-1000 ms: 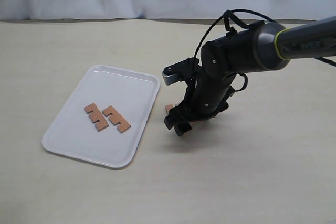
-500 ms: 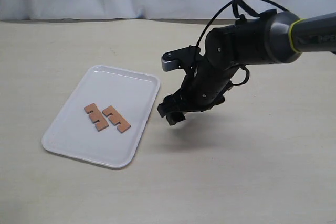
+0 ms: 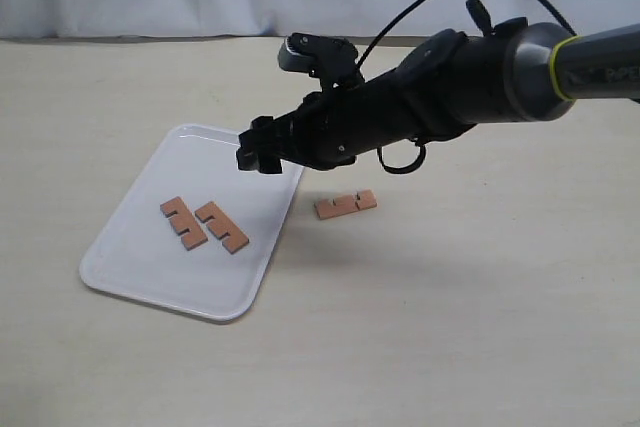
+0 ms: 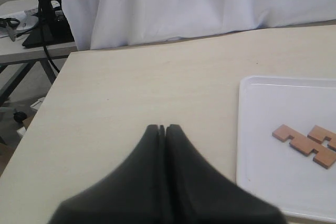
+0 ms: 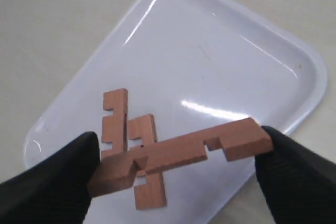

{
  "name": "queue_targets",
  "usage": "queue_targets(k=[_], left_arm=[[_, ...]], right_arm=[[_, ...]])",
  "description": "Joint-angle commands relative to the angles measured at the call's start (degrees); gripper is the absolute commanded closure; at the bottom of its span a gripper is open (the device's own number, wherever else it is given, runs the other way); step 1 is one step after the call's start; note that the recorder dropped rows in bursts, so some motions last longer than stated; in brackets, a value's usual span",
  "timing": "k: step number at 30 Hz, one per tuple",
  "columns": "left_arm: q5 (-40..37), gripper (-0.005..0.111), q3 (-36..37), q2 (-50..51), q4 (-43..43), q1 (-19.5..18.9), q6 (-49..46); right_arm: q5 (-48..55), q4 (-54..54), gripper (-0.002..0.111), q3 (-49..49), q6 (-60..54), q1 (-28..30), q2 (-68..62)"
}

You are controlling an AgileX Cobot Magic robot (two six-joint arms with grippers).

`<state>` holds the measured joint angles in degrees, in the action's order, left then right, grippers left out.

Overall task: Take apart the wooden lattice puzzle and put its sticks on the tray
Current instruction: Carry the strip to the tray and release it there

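Stick (image 5: 181, 152) in right pincer (image 5: 177, 157) above tray (image 5: 210, 51)

No legible txt/labels anywhere; faint lettering on rt arm (image 3: 612, 73) too blurred to read.

- Left gripper (image 4: 164, 128), jaws pressed together, hangs above a beige table (image 4: 131, 87).
- Two notched sticks (image 4: 300, 143) lie side by side on the white tray (image 4: 262, 129).

Two sticks (image 3: 222, 226) on white tray (image 3: 215, 172), third stick (image 3: 345, 204) beside, fourth stick (image 5: 181, 153) aloft.
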<state>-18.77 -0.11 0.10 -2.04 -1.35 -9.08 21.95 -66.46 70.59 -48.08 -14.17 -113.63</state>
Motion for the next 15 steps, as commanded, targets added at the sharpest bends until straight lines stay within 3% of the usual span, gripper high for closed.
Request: queue_targets(k=[1,10,15], left_arm=[[1.0,0.107,0.1,-0.1,0.0,0.1,-0.1],[1.0,0.107,0.1,-0.1,0.0,0.1,-0.1],[1.0,0.107,0.1,-0.1,0.0,0.1,-0.1]], right_arm=[[-0.4,-10.0,0.104,0.0,-13.1,0.1,0.4],[7.2,-30.1,0.104,0.0,-38.3,0.1,-2.2],[8.1,-33.5,0.098,0.4,-42.0,0.1,-5.8]])
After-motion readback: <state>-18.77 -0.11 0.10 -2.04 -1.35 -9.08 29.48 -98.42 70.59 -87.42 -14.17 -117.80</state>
